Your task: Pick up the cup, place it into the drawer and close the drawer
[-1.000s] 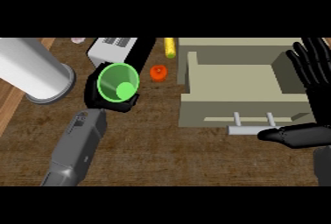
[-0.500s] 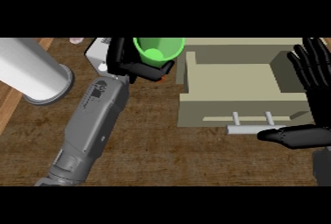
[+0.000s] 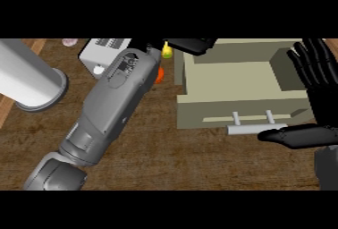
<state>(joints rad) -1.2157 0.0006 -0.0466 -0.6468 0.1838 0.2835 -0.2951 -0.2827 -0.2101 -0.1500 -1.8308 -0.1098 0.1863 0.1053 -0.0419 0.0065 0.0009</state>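
The left forearm (image 3: 112,103) stretches diagonally across the desk (image 3: 171,165), and the left robot hand (image 3: 190,45) sits at the very top of the head view, over the far left corner of the open drawer (image 3: 198,109). Most of that robot hand is cut off by the view's edge, so I cannot tell whether it is clamped on anything. Of the cup (image 3: 167,55) nothing shows; just beside the hand's near side is a yellow object (image 3: 166,45). The cup seems to be up at the hand, not down in the drawer, though none of it can be seen. The cup is probably light, stiff and thin-walled, with a smooth side that could slip. A hold across the body just under the rim would keep it upright for lowering, and it likely needs no delicate care. The right robot hand (image 3: 318,76) rests at the view's right edge, spread and holding nothing, its thumb near the drawer's handle (image 3: 254,129). A white cylinder (image 3: 26,74), a white box (image 3: 104,50) and an orange object (image 3: 160,75) stand to the drawer's left.
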